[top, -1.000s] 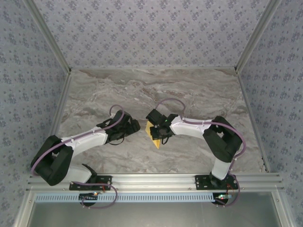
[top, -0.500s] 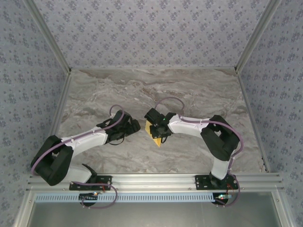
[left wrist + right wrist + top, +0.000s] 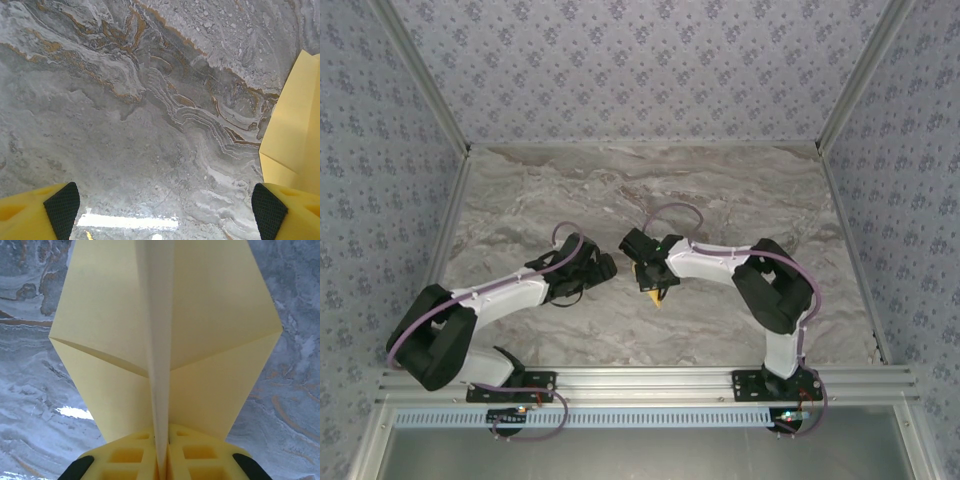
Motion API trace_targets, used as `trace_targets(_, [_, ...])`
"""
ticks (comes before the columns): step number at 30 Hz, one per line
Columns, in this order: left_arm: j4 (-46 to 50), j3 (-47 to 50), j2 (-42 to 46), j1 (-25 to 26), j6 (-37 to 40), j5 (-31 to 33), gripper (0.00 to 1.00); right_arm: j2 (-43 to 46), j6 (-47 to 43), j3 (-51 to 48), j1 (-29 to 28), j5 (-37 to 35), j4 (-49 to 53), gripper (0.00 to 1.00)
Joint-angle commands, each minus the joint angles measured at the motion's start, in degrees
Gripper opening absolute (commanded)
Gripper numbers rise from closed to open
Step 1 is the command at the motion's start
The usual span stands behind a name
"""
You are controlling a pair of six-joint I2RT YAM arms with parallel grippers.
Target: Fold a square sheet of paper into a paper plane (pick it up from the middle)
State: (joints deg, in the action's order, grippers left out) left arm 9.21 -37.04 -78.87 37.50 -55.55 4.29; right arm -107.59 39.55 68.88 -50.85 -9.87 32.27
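**A:** Where's the yellow paper?

**B:** Mid-table, a bit R of centre, in the right gripper. Top cam: a small yellow tip of it pokes out from under that gripper, pointing toward the near edge.

**A:** What shape is it?

**B:** Part folded. On the R wrist cam it's like a kite: widest at the L and R corners, narrowing toward the far end. There's a diagonal crease on each side and a raised ridge down the centre line.

**A:** How's the grip?

**B:** The yellow fingers are pressed together on that ridge, so it's clamped right at the centre crease. Can't tell whether the paper is flat on the marble table or lifted off it.

**A:** And the left gripper?

**B:** Its fingers are wide apart, black pads at the bottom corners of its cam, w/ bare marble between them and nothing held. The paper's edge runs down the R side of that view, next to the R-hand finger. Can't tell if they're touching.

**A:** And the two arms?

**B:** On the top cam the left gripper is just beside the right one, the two heads facing each other across a small gap. Both arms reach in from the near edge.
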Motion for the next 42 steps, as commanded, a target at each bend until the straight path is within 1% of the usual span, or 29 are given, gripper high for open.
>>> trace_targets(1, [0.54,-1.96,-0.27,-0.23,1.01,-0.55,0.92,-1.39,0.64,1.95,-0.46,-2.53,3.84,0.1])
trace_targets(8, [0.81,-2.34,-0.47,-0.22,1.12,-0.52,0.92,1.38,-2.94,2.7,0.7,-3.0,4.21,0.04])
trace_targets(10, [0.9,-2.34,-0.49,-0.18,1.15,-0.45,0.92,2.61,-2.99,2.63,2.2,-2.41,3.53,0.04])
trace_targets(11, [1.06,-2.51,-0.56,-0.17,1.15,-0.49,0.92,3.03,-5.29,2.82,3.14,-2.19,3.23,0.04])
trace_targets(13, [1.11,-2.6,-0.57,-0.18,1.15,-0.52,0.92,3.59,-6.35,3.01,5.45,-0.55,2.45,0.04])
trace_targets(15, [1.09,-2.6,-0.62,-0.15,1.08,-0.47,0.92,3.54,-7.25,3.26,7.88,1.54,-0.64,0.04])
trace_targets(18, [1.16,-2.74,-0.83,-0.17,1.06,-0.61,0.92,1.36,-9.2,5.47,10.83,3.33,-2.22,0.04])
trace_targets(23, [1.42,-3.03,-1.03,-0.2,1.23,-0.86,0.93,-3.41,-11.51,10.24,14.52,4.17,-2.94,0.04])
trace_targets(29, [1.6,-3.17,-1.32,-0.22,1.36,-1.26,0.93,-9.06,-11.46,14.58,17.11,4.57,-2.1,0.07])
trace_targets(33, [1.93,-3.27,-1.2,-0.21,1.58,-1.22,0.93,-10.94,-11.41,15.4,17.97,5.55,-2.13,0.11])
trace_targets(42, [1.99,-3.22,-1.15,-0.17,1.76,-1.22,0.93,-11.22,-9.64,11.9,19.52,10.05,-5.72,0.19])
